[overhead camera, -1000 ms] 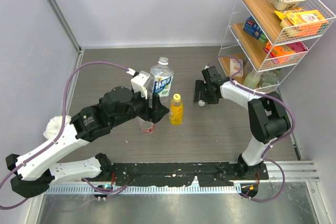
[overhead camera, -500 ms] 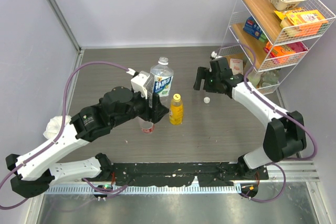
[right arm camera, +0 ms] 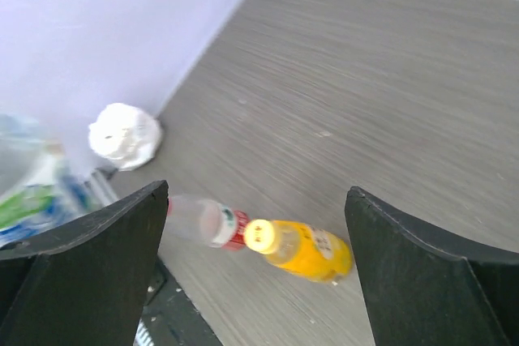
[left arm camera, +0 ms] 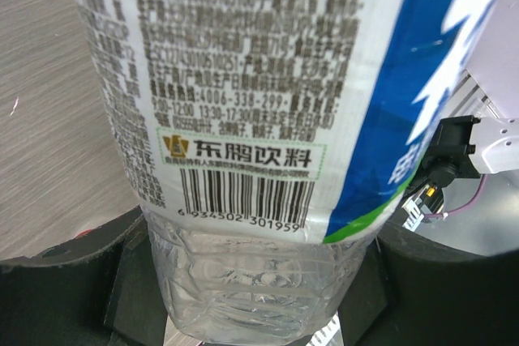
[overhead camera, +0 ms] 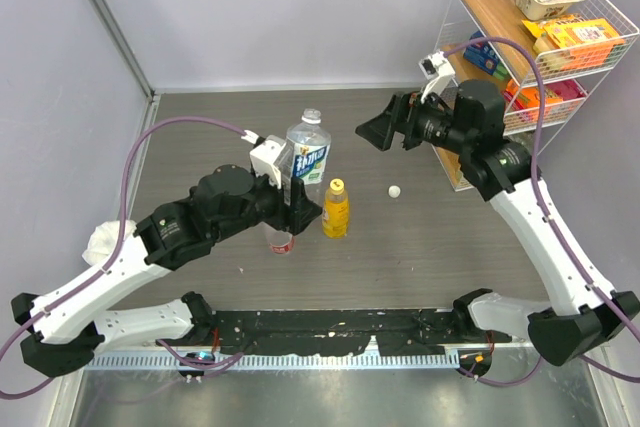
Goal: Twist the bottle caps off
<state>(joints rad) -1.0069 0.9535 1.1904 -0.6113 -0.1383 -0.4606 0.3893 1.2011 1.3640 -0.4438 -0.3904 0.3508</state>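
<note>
My left gripper [overhead camera: 297, 205] is shut on the lower body of the upright clear bottle with a blue-white label [overhead camera: 307, 152]; it fills the left wrist view [left arm camera: 259, 119], between the dark fingers [left arm camera: 65, 281]. Its neck shows no cap. A small white cap [overhead camera: 396, 190] lies loose on the table. The yellow-orange bottle [overhead camera: 336, 212] with its yellow cap [overhead camera: 337, 185] stands beside my left gripper. The small red-label bottle [overhead camera: 281, 240] sits half under the left arm. My right gripper [overhead camera: 372, 132] is open, empty and raised. Its view shows the yellow bottle [right arm camera: 312, 250] and red-label bottle [right arm camera: 207, 221].
A white wire rack [overhead camera: 520, 57] with snack packs stands at the back right, close behind my right arm. A crumpled white wad [overhead camera: 103, 240] lies at the left by the wall, and shows in the right wrist view [right arm camera: 124, 135].
My right gripper has risen from the table and turned to point toward the held bottle, leaving the white cap lying on the table. The left arm and its bottle have not moved.
</note>
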